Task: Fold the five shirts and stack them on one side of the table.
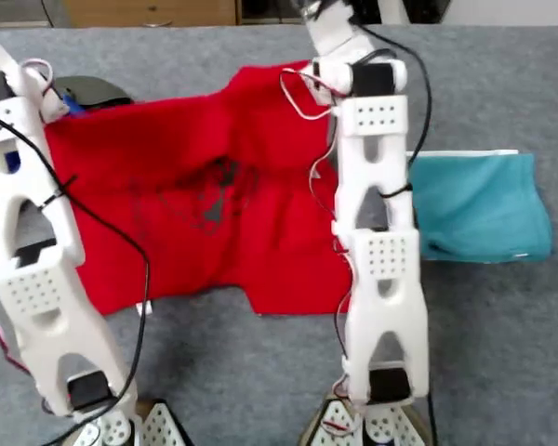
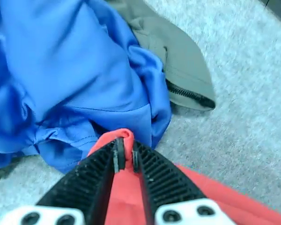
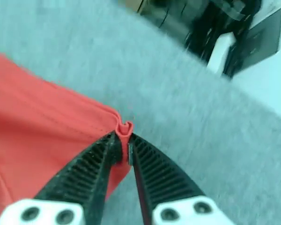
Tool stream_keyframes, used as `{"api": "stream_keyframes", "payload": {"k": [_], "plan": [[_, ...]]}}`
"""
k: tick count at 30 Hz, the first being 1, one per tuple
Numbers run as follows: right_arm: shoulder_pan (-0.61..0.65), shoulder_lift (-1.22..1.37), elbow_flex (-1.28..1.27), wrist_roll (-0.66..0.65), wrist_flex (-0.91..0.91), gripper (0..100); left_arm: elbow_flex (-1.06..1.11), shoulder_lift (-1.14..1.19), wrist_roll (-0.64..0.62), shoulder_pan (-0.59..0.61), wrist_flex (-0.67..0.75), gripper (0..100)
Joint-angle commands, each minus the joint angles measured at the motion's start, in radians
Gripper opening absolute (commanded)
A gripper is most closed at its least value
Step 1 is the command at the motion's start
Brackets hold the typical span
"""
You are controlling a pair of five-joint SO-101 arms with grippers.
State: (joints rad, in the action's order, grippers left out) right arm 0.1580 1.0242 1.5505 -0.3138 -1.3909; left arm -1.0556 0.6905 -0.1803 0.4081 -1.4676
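Note:
A red shirt (image 1: pixel 205 214) with a dark print lies spread across the middle of the grey table. My left gripper (image 2: pixel 124 157) is shut on a pinch of the red shirt (image 2: pixel 126 187) at its far left corner, right beside a crumpled blue shirt (image 2: pixel 70 79) and an olive shirt (image 2: pixel 178 65). My right gripper (image 3: pixel 123 146) is shut on a fold of the red shirt's (image 3: pixel 47 136) far right edge. A folded teal shirt (image 1: pixel 479 204) lies on the right side of the table.
Both white arms (image 1: pixel 377 232) stretch from the near edge over the red shirt. The dark olive garment (image 1: pixel 98 90) peeks out at the far left. Dark equipment (image 3: pixel 215 28) stands beyond the table's far edge. Bare grey table (image 1: pixel 502 353) lies at the near right.

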Motion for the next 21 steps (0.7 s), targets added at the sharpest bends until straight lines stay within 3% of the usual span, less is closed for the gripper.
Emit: {"api": "stream_keyframes", "payload": {"k": [1, 6, 16, 21], "plan": [[0.018, -0.021, 0.09, 0.028, -0.018, 0.2, -0.249, 0.044, -0.009, 0.034, -0.103, 2], [0.038, -0.053, 0.114, 0.071, 0.068, 0.2, -0.434, 0.14, -0.009, 0.011, -0.143, 2], [0.054, -0.068, 0.11, 0.184, 0.341, 0.2, -0.615, 0.269, 0.089, 0.012, 0.054, 2], [0.062, -0.068, 0.065, 0.183, 0.324, 0.2, -0.611, 0.269, 0.173, 0.011, -0.044, 2]]}}
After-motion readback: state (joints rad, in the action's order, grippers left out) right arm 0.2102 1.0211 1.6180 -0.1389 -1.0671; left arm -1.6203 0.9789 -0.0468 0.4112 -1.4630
